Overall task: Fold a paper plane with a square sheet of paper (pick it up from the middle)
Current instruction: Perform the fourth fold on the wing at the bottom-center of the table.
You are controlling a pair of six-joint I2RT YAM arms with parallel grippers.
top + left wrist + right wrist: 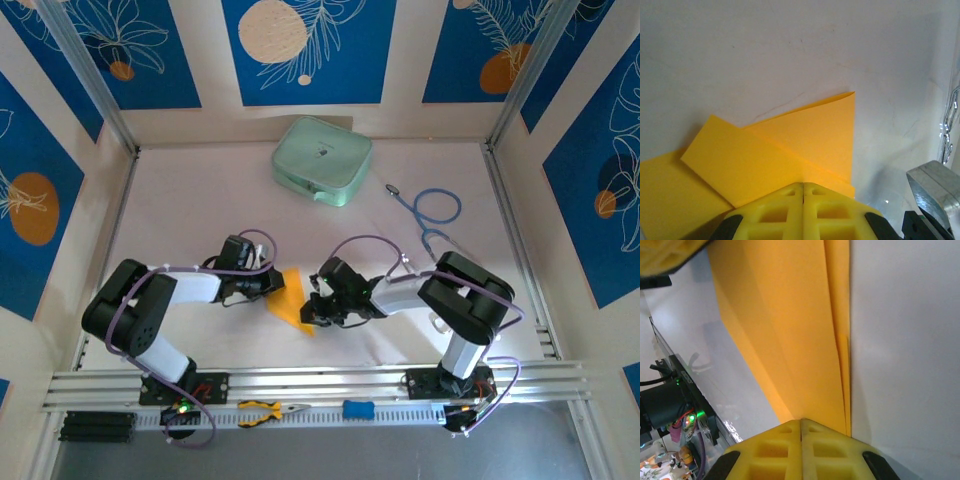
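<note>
A matte white tabletop (pixel 190 190) is boxed by cream walls (pixel 403 60) bearing blue panels (pixel 350 85) with leaf drawings; silver aluminium rails (pixel 320 380) span the near edge.

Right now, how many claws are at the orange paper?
2: left claw at the left edge of the folded orange paper, right claw at its right edge, both shut.

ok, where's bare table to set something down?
Far-left stretch between the left rail and the green case; also the strip in front of the case. Crowded: near centre, where left gripper and right gripper sit at the orange paper, and far right around the stethoscope.
</note>
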